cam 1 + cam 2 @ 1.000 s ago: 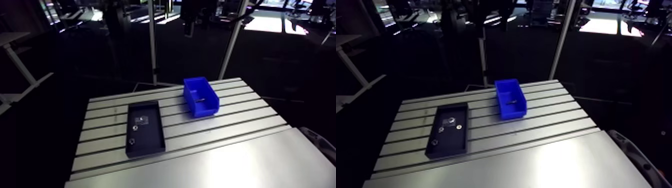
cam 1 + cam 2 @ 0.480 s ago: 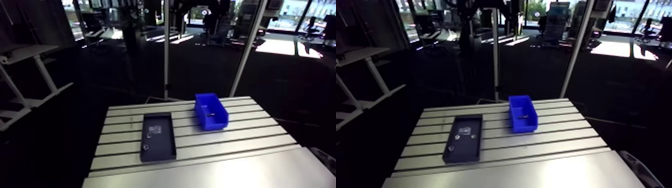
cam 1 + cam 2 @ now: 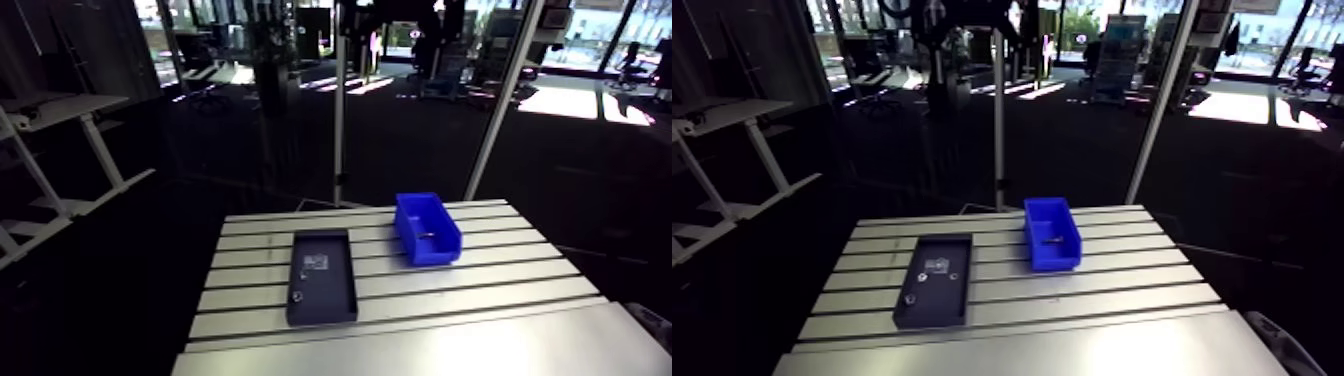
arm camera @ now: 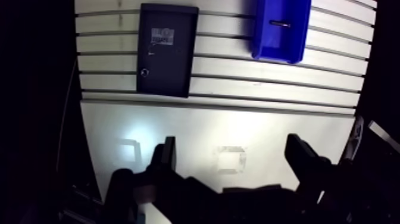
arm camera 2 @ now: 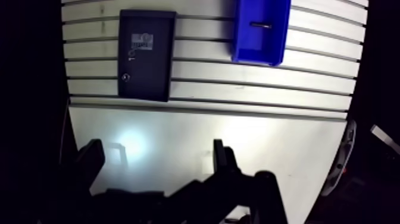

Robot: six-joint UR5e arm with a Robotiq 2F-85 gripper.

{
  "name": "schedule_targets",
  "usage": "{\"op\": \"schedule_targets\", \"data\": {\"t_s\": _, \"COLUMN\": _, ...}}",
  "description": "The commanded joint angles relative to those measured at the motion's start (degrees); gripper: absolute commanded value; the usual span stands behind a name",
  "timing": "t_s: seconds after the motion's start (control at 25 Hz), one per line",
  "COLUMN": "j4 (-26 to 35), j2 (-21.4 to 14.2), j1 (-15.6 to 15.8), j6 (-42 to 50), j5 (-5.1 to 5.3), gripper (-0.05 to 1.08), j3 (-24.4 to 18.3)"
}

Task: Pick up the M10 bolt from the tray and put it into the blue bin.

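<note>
Inside blue bin [image 4: 277,46], M10 bolt [image 4: 279,23].

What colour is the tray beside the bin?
The tray is black, seen best in the wrist view.

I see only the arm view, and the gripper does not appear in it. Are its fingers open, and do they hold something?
Observer: In the wrist view the two dark fingers stand wide apart, with nothing between them.
Operator: Over what do they hang?
Observer: Over the smooth silver plate that joins the slotted aluminium table. The black rectangular tray and the blue plastic bin both lie ahead of them.
Operator: In the bin I see only a small mark. What is it?
Observer: A slender dark bolt-like piece, lying flat on the bin's floor.
</note>
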Motion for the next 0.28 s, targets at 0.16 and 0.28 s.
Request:
{"op": "schedule_targets", "data": {"t_s": 0.16, "j4": -1.2, "j2": -1.0, "j1": -0.1, "j6": 0.1, "j5": 0.2, "gripper": 0.01, "j3": 2.2}}
{"op": "schedule_targets", "data": {"t_s": 0.28, "j4": -1.2, "j2": -1.0, "j1": -0.1, "j6": 0.1, "j5": 0.29, "gripper": 0.01, "j3": 2.7}}
